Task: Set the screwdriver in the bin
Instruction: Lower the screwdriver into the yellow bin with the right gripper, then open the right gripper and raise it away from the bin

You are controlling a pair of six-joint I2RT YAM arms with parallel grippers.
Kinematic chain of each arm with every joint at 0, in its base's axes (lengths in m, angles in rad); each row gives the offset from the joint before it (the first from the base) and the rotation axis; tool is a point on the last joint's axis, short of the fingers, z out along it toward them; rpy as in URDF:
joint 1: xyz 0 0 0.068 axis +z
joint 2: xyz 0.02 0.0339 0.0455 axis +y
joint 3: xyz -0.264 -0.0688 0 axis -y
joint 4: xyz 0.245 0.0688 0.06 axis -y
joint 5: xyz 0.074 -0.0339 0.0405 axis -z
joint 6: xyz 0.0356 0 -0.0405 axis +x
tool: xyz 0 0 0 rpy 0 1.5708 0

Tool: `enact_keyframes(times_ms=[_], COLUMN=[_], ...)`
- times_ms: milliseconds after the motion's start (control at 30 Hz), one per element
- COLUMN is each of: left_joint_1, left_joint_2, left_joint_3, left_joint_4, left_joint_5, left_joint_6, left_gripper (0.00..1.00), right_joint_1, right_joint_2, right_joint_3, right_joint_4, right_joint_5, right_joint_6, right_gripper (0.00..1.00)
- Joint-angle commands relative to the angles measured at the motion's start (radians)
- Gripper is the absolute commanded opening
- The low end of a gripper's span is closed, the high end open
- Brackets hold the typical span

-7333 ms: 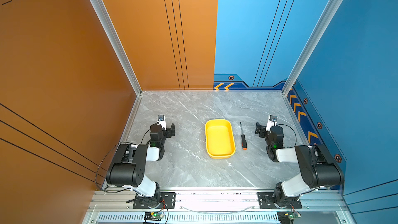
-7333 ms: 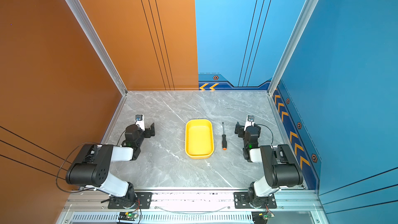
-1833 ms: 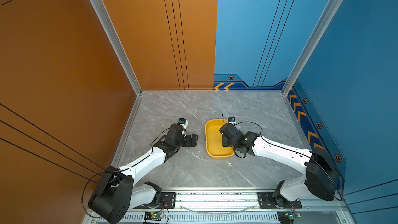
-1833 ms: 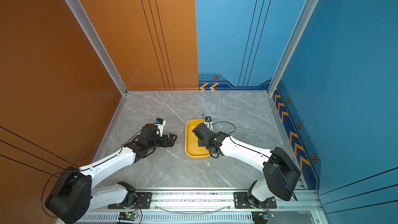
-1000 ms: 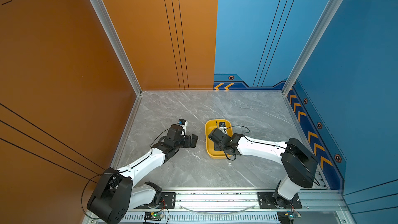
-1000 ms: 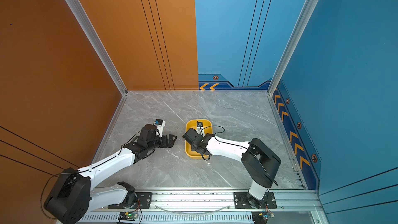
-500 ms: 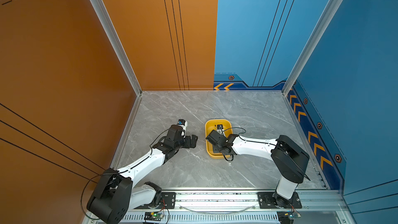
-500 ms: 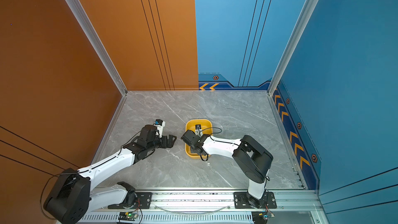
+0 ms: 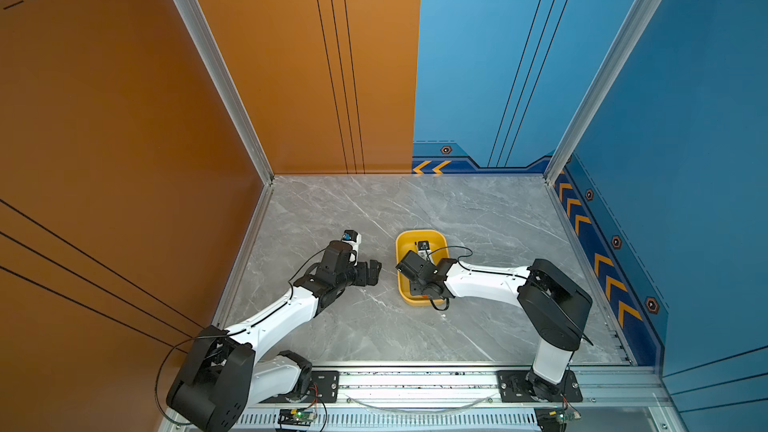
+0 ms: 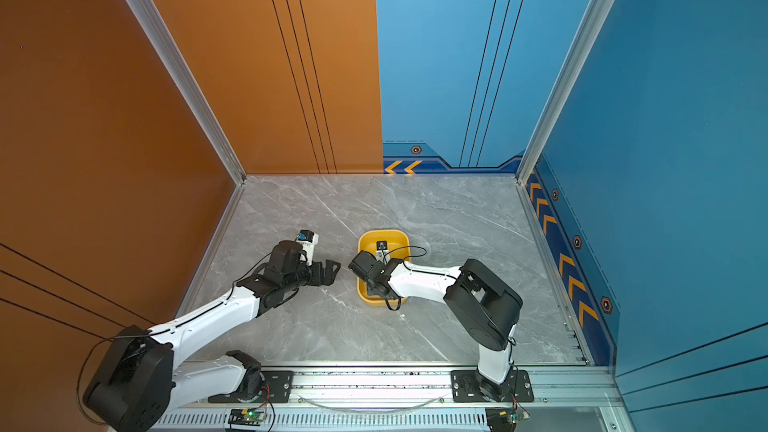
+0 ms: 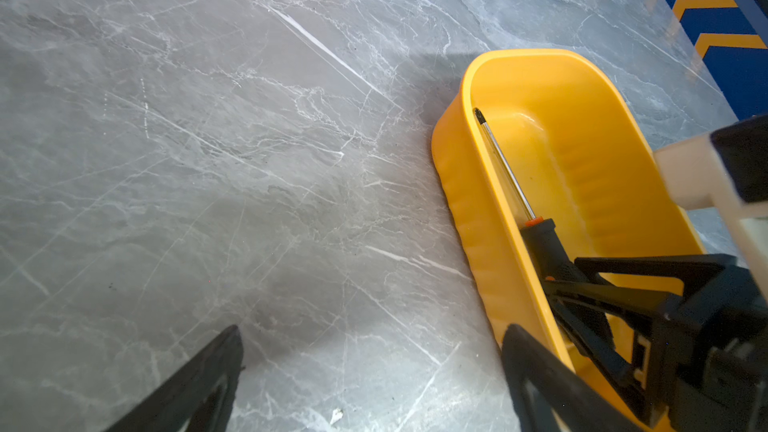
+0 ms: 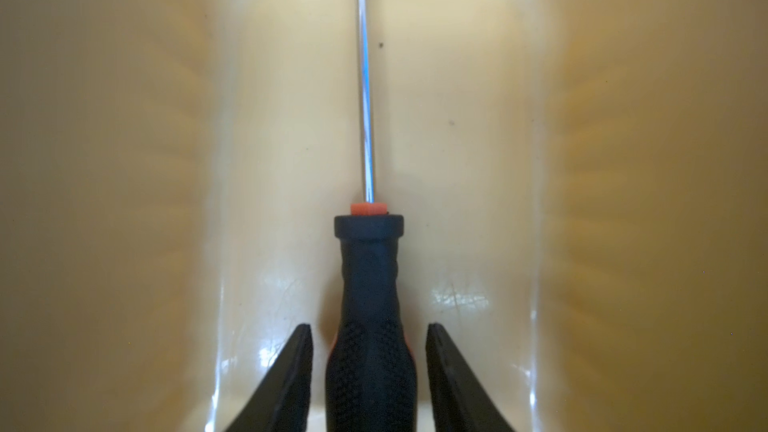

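Screwdriver [image 12: 370,284] lengthwise in bin [image 11: 602,160], so it fits; right pincer [image 12: 370,328] open, jaws clear of handle. Left pincer [image 11: 372,330] open, idle beside bin.

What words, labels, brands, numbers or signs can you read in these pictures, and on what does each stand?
No words, brands or numbers are readable.
Sign: two yellow chevrons, low on the back wall, pointing left.
Sign: a row of yellow chevrons, low on the right wall.
Hexagon marks beside them: too small to show any text.
Screwdriver and bin: no label shows.
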Motion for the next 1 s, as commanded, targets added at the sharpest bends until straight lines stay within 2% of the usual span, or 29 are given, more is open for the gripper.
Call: enact_keyframes(times_ms=[0,67,367,600,733,800,967], left_joint_1=[-0.009,-0.009,-0.007,0.006,0.019,0.022,0.035], left_joint_2=[-0.020,-0.020,-0.029,-0.057,-0.070,-0.079,-0.109], left_joint_3=[-0.015,-0.016,-0.002,0.035,0.062,0.072,0.070], left_joint_4=[-0.022,-0.022,-0.045,-0.100,-0.117,-0.115,-0.042], left_joint_5=[-0.018,-0.019,-0.031,-0.074,-0.117,-0.146,-0.236], left_joint_6=[0.017,0.017,0.035,0.093,0.145,0.186,0.320], left_gripper=[0.98,0.98,0.98,0.98,0.98,0.98,0.98], right_joint_1=[-0.005,-0.005,-0.022,-0.099,-0.181,-0.228,-0.427], right_joint_2=[0.010,0.003,-0.111,-0.297,-0.428,-0.491,-0.620], right_joint_3=[0.019,0.019,0.033,0.009,-0.055,-0.099,-0.214], right_joint_4=[-0.017,-0.020,-0.106,-0.134,-0.118,-0.091,0.004], right_joint_5=[-0.004,-0.004,0.024,-0.109,-0.210,-0.248,-0.262], right_joint_6=[0.006,0.002,-0.067,-0.364,-0.598,-0.663,-0.695], right_gripper=[0.49,0.54,0.63,0.66,0.68,0.68,0.69])
